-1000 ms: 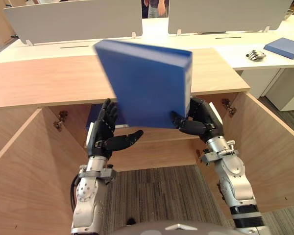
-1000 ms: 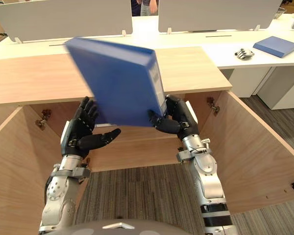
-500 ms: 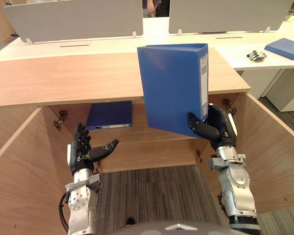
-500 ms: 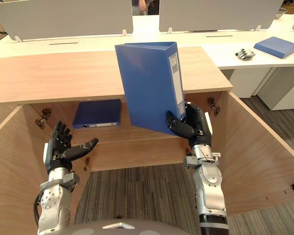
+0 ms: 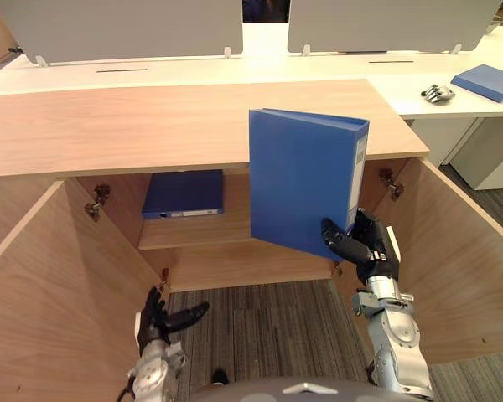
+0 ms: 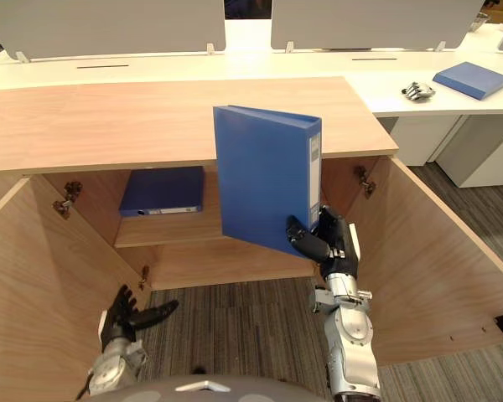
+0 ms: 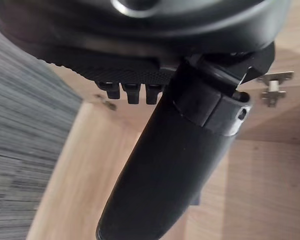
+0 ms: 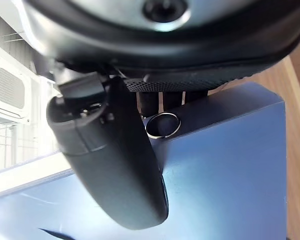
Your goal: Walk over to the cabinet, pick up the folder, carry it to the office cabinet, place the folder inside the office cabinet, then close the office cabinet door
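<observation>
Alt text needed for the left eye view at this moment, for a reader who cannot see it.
The robot's right hand grips a blue folder nearly upright by its lower corner, in front of an open wooden cabinet. A second blue folder lies flat on the shelf inside; the left hand hangs open low above the carpet.

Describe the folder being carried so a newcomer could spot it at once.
Find the wide wooden cabinet with both doors open. Before its right half, the right robot hand grips a blue folder by its lower corner. It stands upright in the air, while the shelf folder and the blue item on the desk lie flat.
</observation>
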Available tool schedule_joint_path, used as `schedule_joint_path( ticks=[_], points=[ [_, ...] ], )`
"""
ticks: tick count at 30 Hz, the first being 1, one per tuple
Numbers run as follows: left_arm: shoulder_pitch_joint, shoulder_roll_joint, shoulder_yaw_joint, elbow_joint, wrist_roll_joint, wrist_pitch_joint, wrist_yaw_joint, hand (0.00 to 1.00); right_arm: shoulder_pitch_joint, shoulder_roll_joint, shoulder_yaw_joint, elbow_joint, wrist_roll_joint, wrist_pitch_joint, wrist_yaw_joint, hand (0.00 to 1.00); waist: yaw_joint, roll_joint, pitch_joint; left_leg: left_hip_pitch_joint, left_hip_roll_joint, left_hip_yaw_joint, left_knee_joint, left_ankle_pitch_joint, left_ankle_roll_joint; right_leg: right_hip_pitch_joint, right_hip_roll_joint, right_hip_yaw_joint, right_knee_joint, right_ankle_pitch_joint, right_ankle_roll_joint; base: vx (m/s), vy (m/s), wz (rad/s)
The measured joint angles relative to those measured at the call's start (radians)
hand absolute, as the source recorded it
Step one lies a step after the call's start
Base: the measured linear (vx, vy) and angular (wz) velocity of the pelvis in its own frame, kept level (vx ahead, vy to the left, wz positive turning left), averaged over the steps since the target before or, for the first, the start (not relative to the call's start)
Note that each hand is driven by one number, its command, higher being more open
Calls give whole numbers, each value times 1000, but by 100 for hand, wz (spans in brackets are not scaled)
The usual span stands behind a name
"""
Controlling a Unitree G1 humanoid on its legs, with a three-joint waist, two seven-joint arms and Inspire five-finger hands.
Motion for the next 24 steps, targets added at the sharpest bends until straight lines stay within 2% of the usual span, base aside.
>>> schedule_joint_path(
  ticks=[5, 17, 20, 22, 24],
  points=[
    [1, 12, -3, 144, 14, 17, 0, 100, 2, -1, 13, 82, -79, 0, -26, 0, 3, 3, 20, -7, 0, -1, 0, -6, -1, -7, 0, 0, 0, -10, -2, 0, 0, 0],
    [-49, 81, -56, 241, 74, 16, -5, 100, -2, -55, 107, 122, -158, 0, -29, 0, 12, 14, 32, -1, 1, 33, 6, -20, 5, -18, 2, 36, 0, -8, 1, 28, -3, -9],
    [-77, 81, -78, 241, 87, 14, -16, 100, -38, -99, 161, 129, -160, 0, -24, 0, 12, 32, 71, -6, 3, 61, 7, -23, 3, -56, 2, 65, 34, -10, 2, -75, 4, -26],
    [-102, 86, -98, 234, 87, 13, -17, 100, -81, -114, 169, 138, -167, 0, -19, 0, 13, 37, 106, -62, 8, 78, 57, -45, 0, -124, -1, 88, 87, -19, 5, -127, 7, -28],
    [-145, 90, -103, 228, 87, 13, -19, 100, -130, -122, 169, 145, -167, 0, -19, 0, 10, 38, 157, -159, 25, 79, 183, -93, 8, -202, -4, 98, 154, -33, 4, -162, 2, -10]
  ],
)
